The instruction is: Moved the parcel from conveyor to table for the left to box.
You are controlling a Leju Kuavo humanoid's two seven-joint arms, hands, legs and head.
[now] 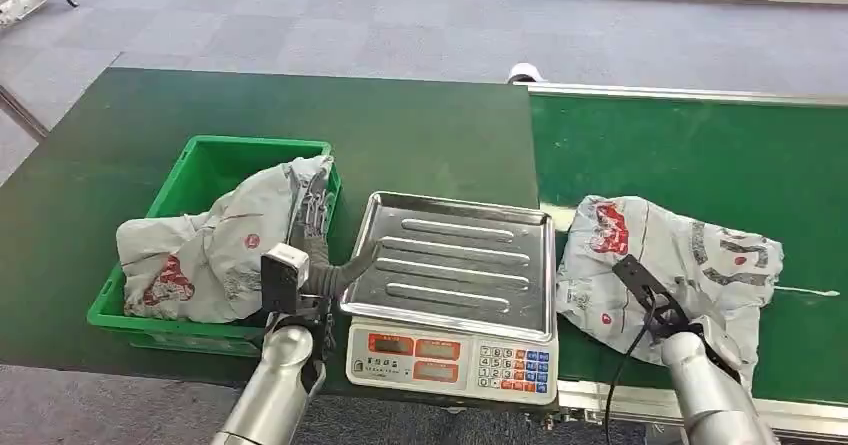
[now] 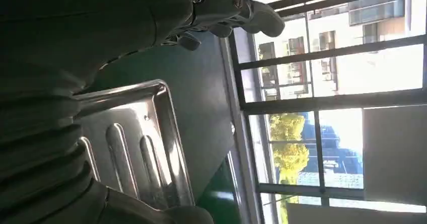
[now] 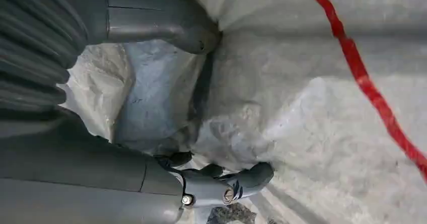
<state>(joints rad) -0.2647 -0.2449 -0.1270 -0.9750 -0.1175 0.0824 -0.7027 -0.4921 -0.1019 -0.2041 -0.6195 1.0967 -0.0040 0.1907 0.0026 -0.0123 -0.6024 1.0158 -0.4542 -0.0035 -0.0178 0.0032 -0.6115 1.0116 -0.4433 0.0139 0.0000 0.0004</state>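
A grey parcel [image 1: 680, 250] with red print lies on the green conveyor belt [image 1: 700, 145] at the right. My right hand [image 1: 665, 315] is on its near edge. In the right wrist view a fold of the parcel [image 3: 302, 108] bulges between the thumb [image 3: 171, 27] and the fingers [image 3: 231, 181], which press into it. A second grey parcel [image 1: 215, 250] fills the green bin [image 1: 215, 160] on the table at the left. My left hand [image 1: 318, 235] sits between that bin and the scale, fingers [image 2: 226, 7] spread and holding nothing.
A weighing scale with a steel tray [image 1: 455, 260] stands on the dark green table [image 1: 400, 125] between the bin and the belt; the tray [image 2: 131, 133] lies close beside my left hand. Grey carpet floor lies beyond the table.
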